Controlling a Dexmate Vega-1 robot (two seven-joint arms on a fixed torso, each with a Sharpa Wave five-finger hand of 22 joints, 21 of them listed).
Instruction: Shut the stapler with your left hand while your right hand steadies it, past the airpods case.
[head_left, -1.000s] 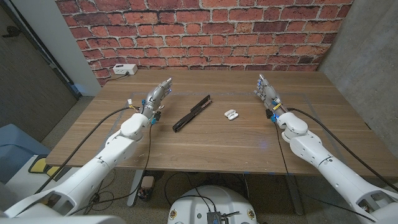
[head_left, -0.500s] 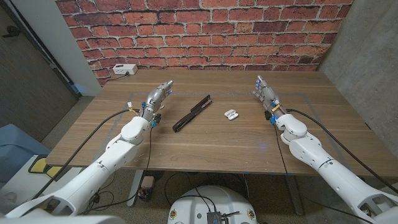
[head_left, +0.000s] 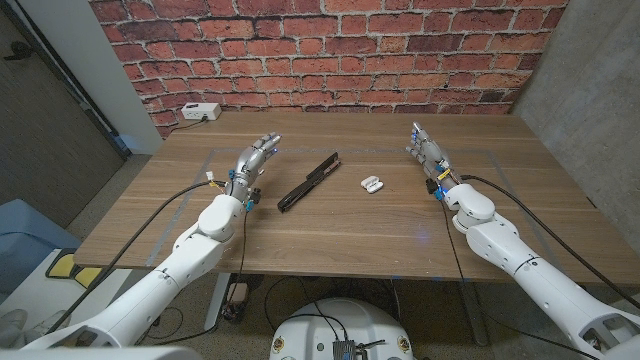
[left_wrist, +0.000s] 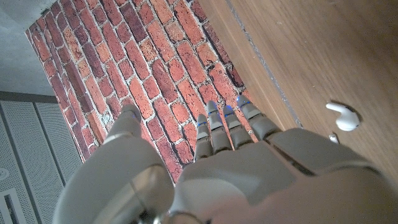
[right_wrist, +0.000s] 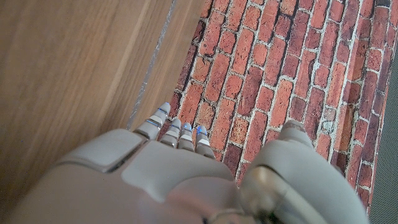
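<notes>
A black stapler (head_left: 308, 181) lies opened out long and flat on the wooden table (head_left: 330, 225), slanting from near left to far right. Just right of it sits the small white airpods case (head_left: 371, 184). My left hand (head_left: 253, 160) hovers left of the stapler, apart from it, holding nothing, its fingers straight and slightly spread. In the left wrist view the left hand (left_wrist: 249, 168) points toward the brick wall. My right hand (head_left: 425, 147) is right of the case, holding nothing, with its fingers straight. The right hand (right_wrist: 155, 168) also faces the wall in its own wrist view.
A white box (head_left: 200, 112) with a cable sits at the table's far left corner. A small white earbud-shaped piece (left_wrist: 343, 116) lies on the wood near my left hand. The brick wall (head_left: 330, 50) runs behind the table.
My left hand has edged slightly nearer and its fingers have closed a little. The right hand, stapler and case have not moved.
</notes>
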